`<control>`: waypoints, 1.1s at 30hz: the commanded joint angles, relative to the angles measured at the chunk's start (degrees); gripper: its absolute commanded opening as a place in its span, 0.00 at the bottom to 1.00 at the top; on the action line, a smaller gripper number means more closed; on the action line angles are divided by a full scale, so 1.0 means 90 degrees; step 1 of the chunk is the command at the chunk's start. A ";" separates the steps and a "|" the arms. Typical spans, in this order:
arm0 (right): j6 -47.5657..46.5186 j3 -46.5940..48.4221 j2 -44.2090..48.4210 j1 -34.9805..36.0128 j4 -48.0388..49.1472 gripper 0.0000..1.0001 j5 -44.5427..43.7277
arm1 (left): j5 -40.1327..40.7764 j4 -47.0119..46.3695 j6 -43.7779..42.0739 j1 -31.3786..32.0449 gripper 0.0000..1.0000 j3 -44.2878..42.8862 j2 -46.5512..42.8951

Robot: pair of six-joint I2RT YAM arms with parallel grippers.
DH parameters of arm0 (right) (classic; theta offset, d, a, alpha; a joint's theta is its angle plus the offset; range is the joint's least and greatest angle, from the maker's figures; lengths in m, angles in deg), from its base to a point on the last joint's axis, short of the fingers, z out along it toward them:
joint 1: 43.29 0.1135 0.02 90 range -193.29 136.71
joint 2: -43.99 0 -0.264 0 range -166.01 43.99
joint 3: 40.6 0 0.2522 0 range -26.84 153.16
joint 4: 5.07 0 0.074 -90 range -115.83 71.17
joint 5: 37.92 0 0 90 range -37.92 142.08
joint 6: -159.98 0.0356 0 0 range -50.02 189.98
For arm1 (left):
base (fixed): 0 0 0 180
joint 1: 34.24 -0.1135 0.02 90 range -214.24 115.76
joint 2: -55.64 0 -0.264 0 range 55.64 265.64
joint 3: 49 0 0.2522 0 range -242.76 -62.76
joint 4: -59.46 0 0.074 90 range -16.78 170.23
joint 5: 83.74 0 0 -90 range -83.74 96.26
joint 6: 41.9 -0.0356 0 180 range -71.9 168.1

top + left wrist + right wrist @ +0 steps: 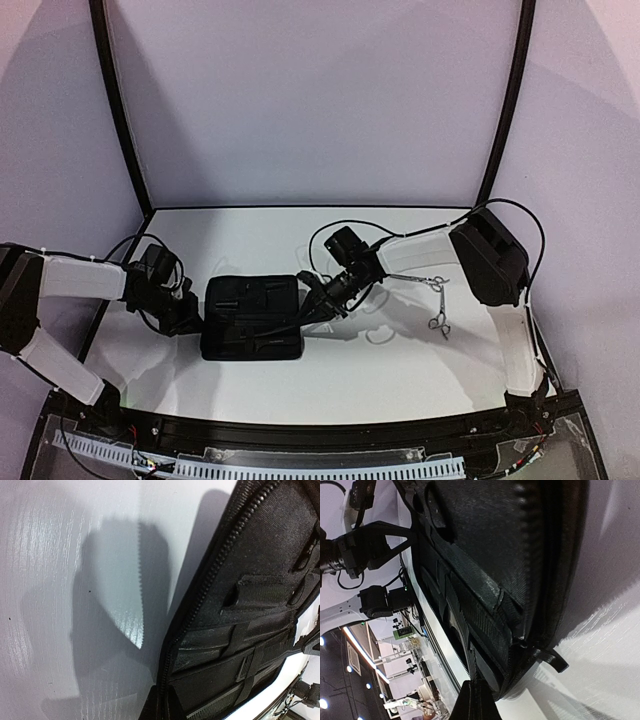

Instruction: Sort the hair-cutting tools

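Hugging case edge: left pincer; right pincer holds a black comb reaching into it, can't tell opening tbh. Uneven shove, case skids on table.

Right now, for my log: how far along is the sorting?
Done: the case lies open. In hand: left gripper sits at its edge, right gripper holds a black comb reaching into it. Left: two scissors lie on the table outside it; other combs I can't make out.
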 commanded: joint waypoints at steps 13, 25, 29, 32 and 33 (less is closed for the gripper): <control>0.1061 -0.0230 -0.0282 0.0417 0.0640 0.00 -0.0547 | 0.0319 -0.0589 0.1586 0.0195 0.01 0.0851 -0.1163; 0.0912 0.0164 -0.0605 0.0580 0.0376 0.00 -0.0628 | 0.0590 -0.0849 0.2119 0.0525 0.01 0.1354 -0.1963; 0.0888 0.0406 -0.0716 0.0637 0.0263 0.00 -0.0603 | 0.0629 -0.0946 0.2143 0.0581 0.01 0.1368 -0.1899; 0.0823 0.0580 -0.0795 0.0715 0.0125 0.00 -0.0566 | 0.0621 -0.1050 0.2149 0.0605 0.01 0.1353 -0.1801; 0.0812 0.0618 -0.0825 0.0738 0.0111 0.00 -0.0564 | 0.0612 -0.1098 0.2153 0.0617 0.01 0.1350 -0.1770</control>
